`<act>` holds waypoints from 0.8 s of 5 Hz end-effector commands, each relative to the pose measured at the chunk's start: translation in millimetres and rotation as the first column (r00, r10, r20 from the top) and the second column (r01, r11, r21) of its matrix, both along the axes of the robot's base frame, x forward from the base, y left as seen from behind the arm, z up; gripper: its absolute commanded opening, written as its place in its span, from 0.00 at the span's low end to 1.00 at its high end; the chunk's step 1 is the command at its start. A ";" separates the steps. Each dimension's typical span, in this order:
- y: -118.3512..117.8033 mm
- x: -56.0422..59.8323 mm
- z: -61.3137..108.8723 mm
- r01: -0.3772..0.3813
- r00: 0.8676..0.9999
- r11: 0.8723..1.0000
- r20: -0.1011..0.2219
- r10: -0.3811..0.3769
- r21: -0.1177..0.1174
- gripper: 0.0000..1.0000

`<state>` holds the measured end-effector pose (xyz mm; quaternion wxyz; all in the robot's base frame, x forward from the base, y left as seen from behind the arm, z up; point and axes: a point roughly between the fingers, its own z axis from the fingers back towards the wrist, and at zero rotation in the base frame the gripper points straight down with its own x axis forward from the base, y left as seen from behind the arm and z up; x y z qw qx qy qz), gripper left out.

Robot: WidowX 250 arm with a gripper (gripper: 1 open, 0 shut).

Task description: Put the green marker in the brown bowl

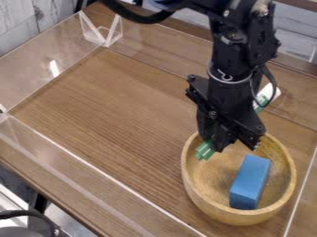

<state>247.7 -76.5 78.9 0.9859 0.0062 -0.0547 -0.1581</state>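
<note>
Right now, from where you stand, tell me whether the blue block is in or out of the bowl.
In: the blue rectangular block sits within the rim of the brown bowl.

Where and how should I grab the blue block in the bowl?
I'd pinch the blue block mid-length, coming from above, jaws across its narrow width: it is longer than wide, and the brown bowl's raised rim surrounds it, hindering a sideways approach.

My one view looks steeply down on the tabletop point(99, 116) from above; it sits close, the bowl point(195, 190) filling its lower right.
</note>
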 end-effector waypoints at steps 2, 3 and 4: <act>-3.3 12.0 26.6 -0.013 0.995 0.999 0.101 0.016 -0.033 0.00; -5.1 12.0 28.1 -0.021 0.994 0.999 0.108 0.025 -0.041 0.00; -7.3 11.8 29.9 -0.029 0.993 0.998 0.115 0.035 -0.049 0.00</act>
